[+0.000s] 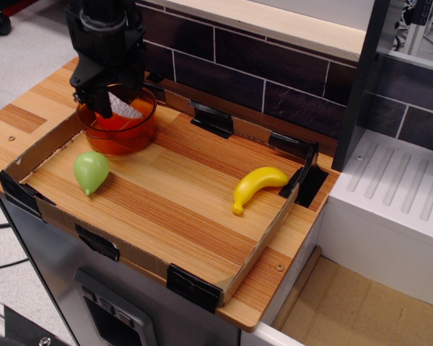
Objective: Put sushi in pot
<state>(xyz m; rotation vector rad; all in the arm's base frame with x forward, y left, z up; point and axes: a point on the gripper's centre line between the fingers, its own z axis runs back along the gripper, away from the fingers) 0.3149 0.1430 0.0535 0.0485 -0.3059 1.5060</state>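
The sushi (123, 111), an orange-red toy piece with a white top, lies tilted inside the translucent orange pot (133, 135) at the back left of the tray. My black gripper (120, 99) hangs right over the pot with its fingers (101, 105) spread on either side of the sushi. The jaws stand open and the sushi rests below them, no longer pinched. The arm hides the pot's back rim.
A green pear-shaped toy (91, 171) lies just in front of the pot. A yellow banana (257, 185) lies at the tray's right side. A low cardboard wall (115, 249) with black tape corners rings the tray. A dark tiled wall (274, 72) stands behind.
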